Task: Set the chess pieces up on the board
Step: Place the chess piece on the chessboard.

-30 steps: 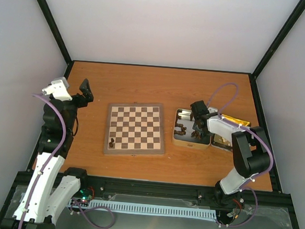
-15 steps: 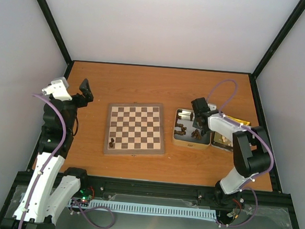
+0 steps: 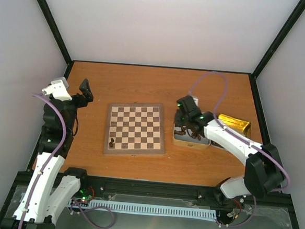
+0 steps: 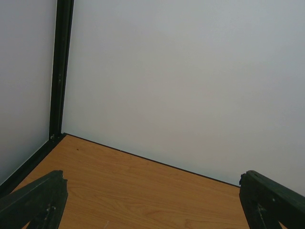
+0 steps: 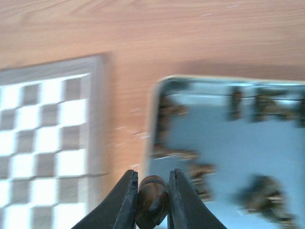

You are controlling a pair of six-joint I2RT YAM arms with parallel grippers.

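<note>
The board (image 3: pixel 136 128) lies flat at the table's middle with one dark brown piece (image 3: pixel 112 142) standing near its front left corner. My right gripper (image 5: pixel 151 191) is shut on a dark brown chess piece (image 5: pixel 151 202), raised above the left rim of the silver tin (image 3: pixel 191 142). In the top view that gripper (image 3: pixel 183 114) hangs over the tin's left part. Several dark pieces (image 5: pixel 174 153) lie in the tin, blurred. The board (image 5: pixel 43 143) shows to the left in the right wrist view. My left gripper (image 3: pixel 85 93) is open and empty, far left of the board, its fingertips (image 4: pixel 38 200) wide apart.
A gold tin (image 3: pixel 234 123) lies right of the silver one. White walls with black frame posts (image 4: pixel 61 71) enclose the table. The right arm's purple cable (image 3: pixel 210 79) loops above the tin.
My right gripper closed on a dark piece, lifted out of the silver tin and swung left toward the board. The left arm has stayed still.
</note>
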